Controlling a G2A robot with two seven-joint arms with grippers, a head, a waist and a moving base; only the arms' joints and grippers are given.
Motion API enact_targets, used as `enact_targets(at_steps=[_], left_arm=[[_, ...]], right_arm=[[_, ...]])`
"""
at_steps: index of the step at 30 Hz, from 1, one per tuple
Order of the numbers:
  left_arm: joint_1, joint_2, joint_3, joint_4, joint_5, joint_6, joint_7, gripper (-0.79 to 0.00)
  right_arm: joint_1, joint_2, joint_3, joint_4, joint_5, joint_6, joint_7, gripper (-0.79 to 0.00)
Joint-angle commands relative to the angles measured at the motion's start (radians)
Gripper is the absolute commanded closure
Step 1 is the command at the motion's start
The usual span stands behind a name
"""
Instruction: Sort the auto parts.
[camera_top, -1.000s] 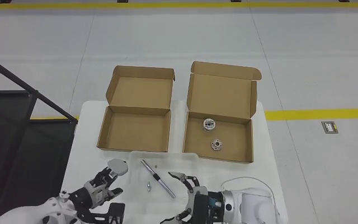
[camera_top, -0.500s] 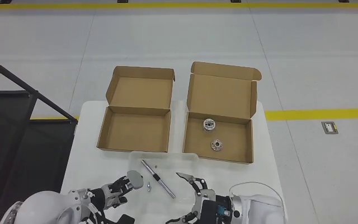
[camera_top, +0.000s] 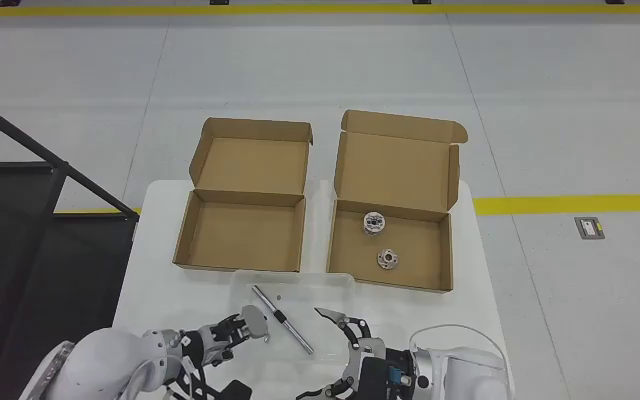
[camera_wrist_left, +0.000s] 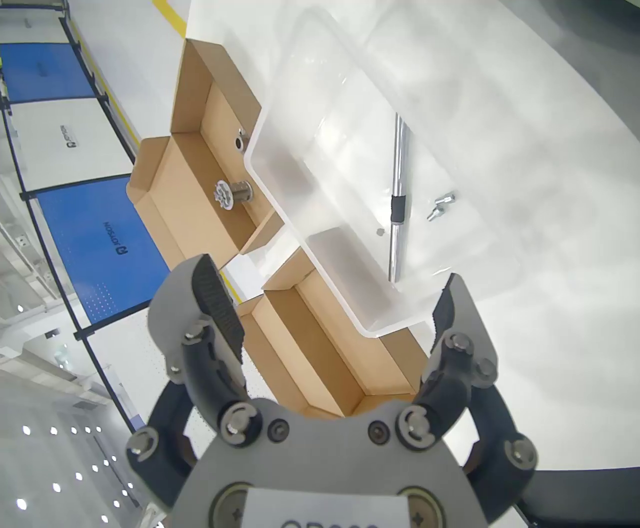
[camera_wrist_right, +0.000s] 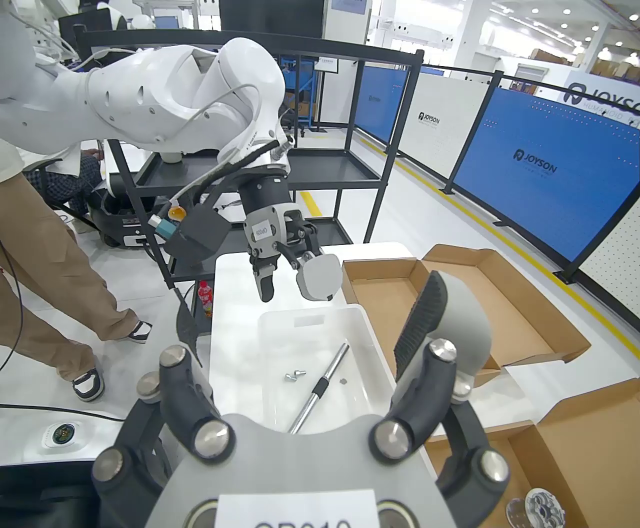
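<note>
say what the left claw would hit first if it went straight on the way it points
Likely the clear tray at its near end, the metal rod just beyond; depth is unclear.

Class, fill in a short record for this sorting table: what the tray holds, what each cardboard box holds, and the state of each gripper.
Tray: clear plastic tray, on the table in front of both boxes
Tray contents: metal rod with a black band; two small bolts beside it
Left cardboard box: open, empty
Right cardboard box: open, holds a round part by the lid and a round part nearer the tray
Left gripper: fingers open, above one end of the tray, holding nothing
Right gripper: fingers open, holding nothing
</note>
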Motion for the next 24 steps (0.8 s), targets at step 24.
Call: enact_targets(at_steps=[24], left_arm=[[-0.707,0.072,0.787,0.419,-0.309,-0.176,-0.178,-0.717]], right_arm=[[0.0,0.0,0.0,0.0,0.0,0.0,0.0,-0.785]])
